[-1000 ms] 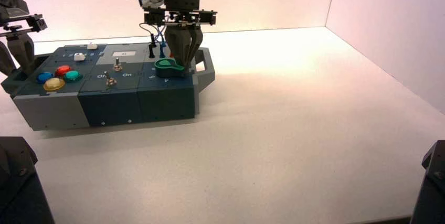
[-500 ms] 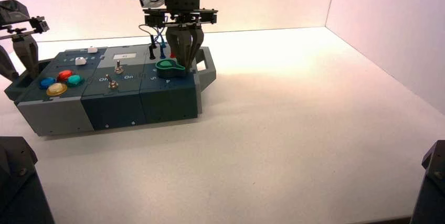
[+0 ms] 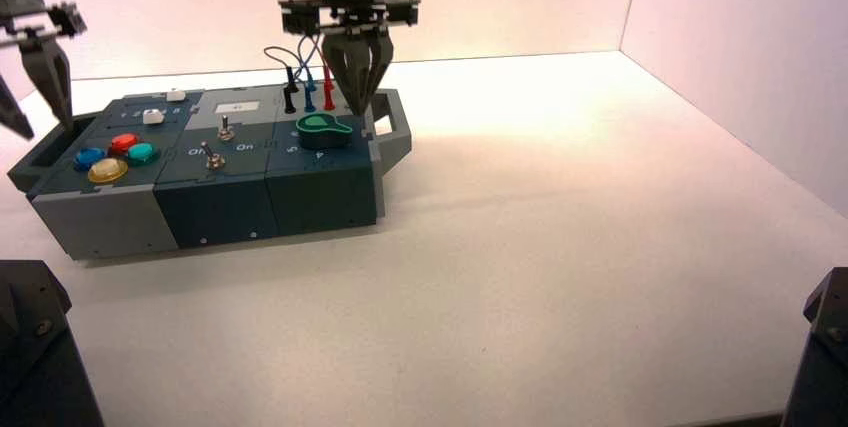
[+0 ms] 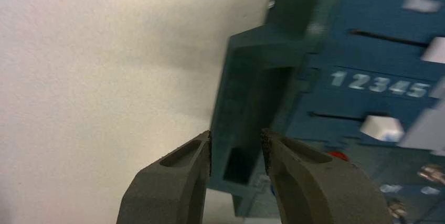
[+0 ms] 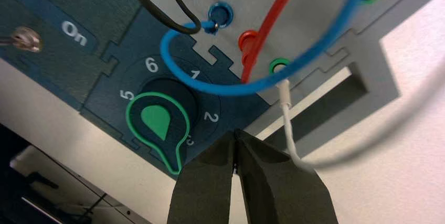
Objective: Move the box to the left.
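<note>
The box [image 3: 220, 197], dark blue and grey, sits on the white table at the left. My left gripper [image 3: 45, 129] hangs open just above the box's left handle [image 3: 35, 162], touching nothing. In the left wrist view the left gripper [image 4: 236, 142] stands wide apart with the handle [image 4: 246, 93] below the gap. My right gripper [image 3: 360, 110] is shut and empty, hovering over the box's right end beside the green dial [image 3: 322, 129]. In the right wrist view the right gripper [image 5: 236, 137] points down between the dial [image 5: 157, 121] and the right handle [image 5: 367, 77].
On the box's top are coloured buttons [image 3: 112, 155], two toggle switches [image 3: 218, 142] and plugged wires [image 3: 308, 82]; red, blue and white wires [image 5: 283, 51] loop close to the right fingers. A wall [image 3: 740, 47] rises at the right. Dark robot parts fill the near corners [image 3: 35, 347].
My left gripper has opened, let go of the left handle and risen. My right gripper has lifted off the box's right end. The box turned slightly, then stayed still.
</note>
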Available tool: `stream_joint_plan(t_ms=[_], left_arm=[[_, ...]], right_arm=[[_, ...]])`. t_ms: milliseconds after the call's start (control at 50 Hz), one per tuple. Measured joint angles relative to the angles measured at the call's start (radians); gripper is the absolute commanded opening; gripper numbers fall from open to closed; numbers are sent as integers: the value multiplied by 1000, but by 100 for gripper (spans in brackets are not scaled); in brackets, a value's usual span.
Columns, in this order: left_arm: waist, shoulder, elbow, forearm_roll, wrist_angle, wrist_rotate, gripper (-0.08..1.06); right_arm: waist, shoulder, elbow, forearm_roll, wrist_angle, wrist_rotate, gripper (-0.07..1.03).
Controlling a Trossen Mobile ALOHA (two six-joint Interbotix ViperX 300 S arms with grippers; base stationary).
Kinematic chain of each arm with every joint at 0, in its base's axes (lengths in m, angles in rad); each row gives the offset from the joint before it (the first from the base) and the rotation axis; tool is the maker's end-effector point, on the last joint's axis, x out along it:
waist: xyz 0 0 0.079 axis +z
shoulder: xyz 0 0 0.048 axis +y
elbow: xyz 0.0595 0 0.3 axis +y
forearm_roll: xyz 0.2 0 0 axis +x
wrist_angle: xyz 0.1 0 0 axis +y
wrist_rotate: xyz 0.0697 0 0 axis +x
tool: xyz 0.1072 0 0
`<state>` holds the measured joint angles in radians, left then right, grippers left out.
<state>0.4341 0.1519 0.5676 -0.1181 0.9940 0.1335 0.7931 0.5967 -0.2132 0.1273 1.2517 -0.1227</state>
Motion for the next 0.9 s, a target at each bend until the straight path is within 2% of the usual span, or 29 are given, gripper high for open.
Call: stream_joint_plan(t_ms=[140,400,580,900], left_arm=[[-26,-49,2,-12,8,0,51],[-78,-120,2,-17,15,0,51],[-94,-147,2,-21,11,-2,51],[-137,-179,2,-28,11,-3,51]], right_arm=[[0,-11,-21,-14,-2,9,-2],[-14,-12,-41,-29,-3,34,-2],[-28,-12,-60,-67,-5,54,-2],[-49,-15,-80,-86,-3,57,-3]])
